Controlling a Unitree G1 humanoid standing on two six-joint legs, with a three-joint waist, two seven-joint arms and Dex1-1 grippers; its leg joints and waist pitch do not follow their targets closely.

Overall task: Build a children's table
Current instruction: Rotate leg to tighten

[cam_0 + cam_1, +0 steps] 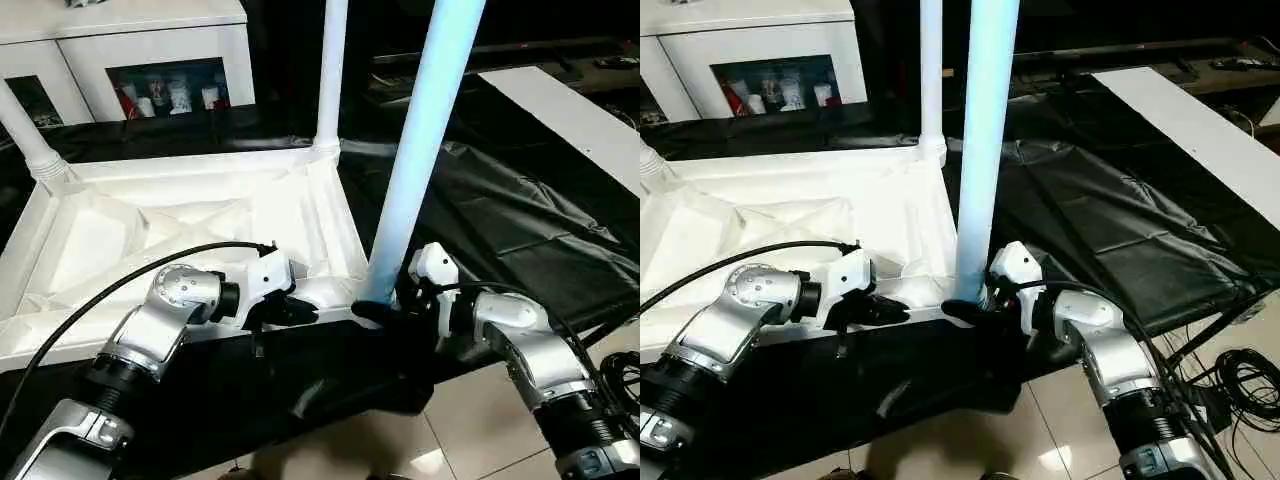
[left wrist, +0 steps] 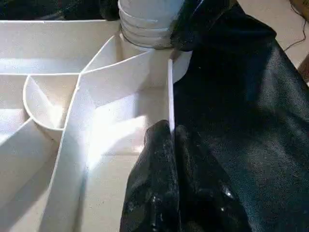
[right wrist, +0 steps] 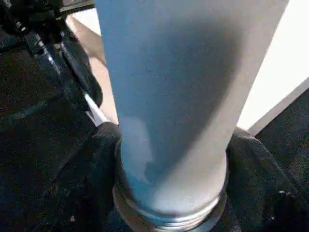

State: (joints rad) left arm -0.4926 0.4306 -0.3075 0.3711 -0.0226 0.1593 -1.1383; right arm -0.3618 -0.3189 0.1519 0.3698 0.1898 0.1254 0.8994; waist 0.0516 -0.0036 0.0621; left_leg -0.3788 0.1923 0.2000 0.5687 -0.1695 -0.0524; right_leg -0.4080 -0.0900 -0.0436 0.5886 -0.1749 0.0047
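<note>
Right wrist view: our right claw (image 1: 385, 300) grasps the upright leg (image 1: 420, 150) over the tabletop (image 1: 200, 215) corner socket; left claw (image 1: 290, 305) pinches the rim.

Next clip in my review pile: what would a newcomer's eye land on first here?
The tall pale leg rising at the tabletop's near right corner, with the right gripper closed around its base. Next, the upturned white tabletop on the black sheet, its ribs showing and two more legs standing in the far corners. The left gripper pinches the tabletop's near rim beside that corner.
</note>
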